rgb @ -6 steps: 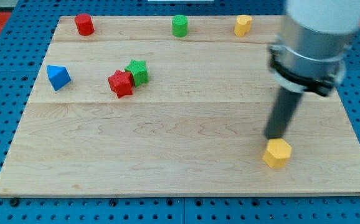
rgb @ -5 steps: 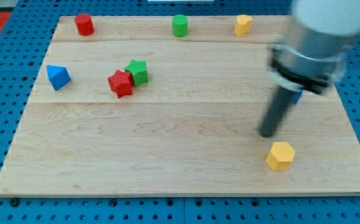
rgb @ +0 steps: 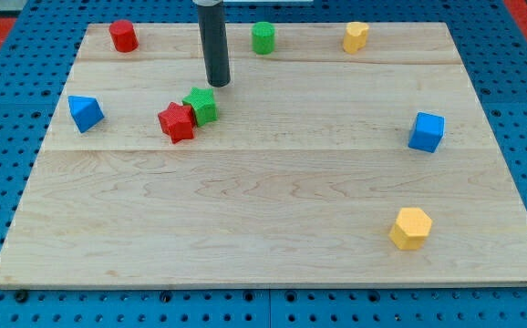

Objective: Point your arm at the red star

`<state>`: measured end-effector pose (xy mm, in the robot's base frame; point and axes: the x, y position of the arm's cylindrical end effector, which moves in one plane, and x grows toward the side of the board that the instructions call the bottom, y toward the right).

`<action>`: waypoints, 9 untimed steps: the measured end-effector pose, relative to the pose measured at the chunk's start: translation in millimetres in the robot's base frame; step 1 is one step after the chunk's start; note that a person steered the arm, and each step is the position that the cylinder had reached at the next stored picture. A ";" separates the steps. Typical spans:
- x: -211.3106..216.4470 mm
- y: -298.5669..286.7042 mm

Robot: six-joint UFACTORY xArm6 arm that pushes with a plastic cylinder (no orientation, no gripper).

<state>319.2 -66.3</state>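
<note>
Now my tip (rgb: 218,84) just above green star (rgb: 201,105), red star (rgb: 177,122) beside

Our tip (rgb: 217,84) sits just above the green star (rgb: 201,105), which touches the red star (rgb: 177,122) on its upper-right side & blocks that approach. Red star's left, bottom & lower-right sides are open; the blue block (rgb: 86,113) at the view's left stands apart from it w/ a gap between. Along the top edge the red cylinder (rgb: 123,35), green cylinder (rgb: 263,37) & yellow block (rgb: 356,36) sit spaced apart. Blue cube (rgb: 426,132) & yellow hexagon (rgb: 409,227) are far off at the view's right; board (rgb: 245,228) centre lies open.
</note>
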 end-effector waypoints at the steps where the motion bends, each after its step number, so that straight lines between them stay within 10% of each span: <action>1: -4.6 -0.9; 6: 14.0 -143.4; 9: 42.4 -84.4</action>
<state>361.6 -150.8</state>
